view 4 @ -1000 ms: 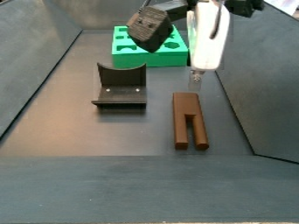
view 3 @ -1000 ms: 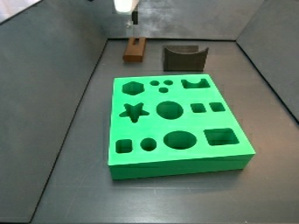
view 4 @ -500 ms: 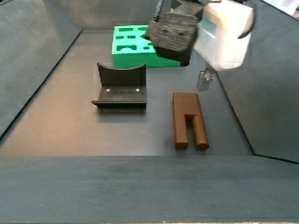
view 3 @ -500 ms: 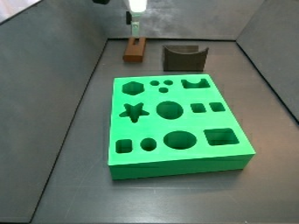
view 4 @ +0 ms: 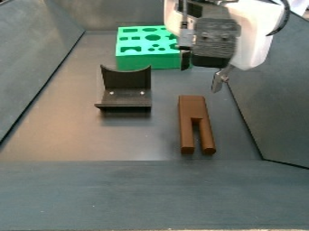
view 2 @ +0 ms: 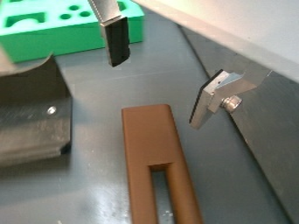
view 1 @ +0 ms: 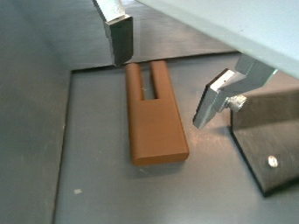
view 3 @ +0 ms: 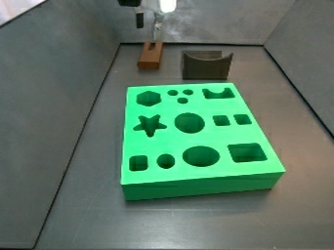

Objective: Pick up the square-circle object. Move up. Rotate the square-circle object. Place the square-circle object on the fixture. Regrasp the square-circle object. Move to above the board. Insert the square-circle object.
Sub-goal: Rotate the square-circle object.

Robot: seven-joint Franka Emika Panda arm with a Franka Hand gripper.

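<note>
The hand (view 1: 170, 74) hangs above the brown pronged block (view 1: 156, 114), its two silver fingers (view 1: 118, 33) spread wide apart with nothing between them but air. In both wrist views the block (view 2: 158, 166) lies flat on the dark floor (view 1: 93, 166) under the gap between the fingers, and neither dark pad touches it. Its slot runs lengthwise between the two prongs, plain to see in both wrist views.

In a side view the hand (view 4: 200, 77) sits up high, above the far end of the block (view 4: 196, 124), with the bulky white and dark wrist body over it. The block points its prongs toward the near edge of that view, lying straight along the floor, close to the right-hand wall.

The fixture (view 4: 123, 88) stands beside the block, apart from it, upright back plate and flat base showing. A wrist view catches the fixture (view 2: 30, 109) just beside the block with a bare strip of floor between them.

The green board (view 4: 148, 47) rests further back, beyond the fixture. In the side view from the opposite end the board (view 3: 198, 137) fills the foreground, with star, hexagon, circle and square holes all empty, while the block (view 3: 152, 56) and fixture (view 3: 205, 64) sit side by side at the far wall, the hand (view 3: 155, 20) above the block.
</note>
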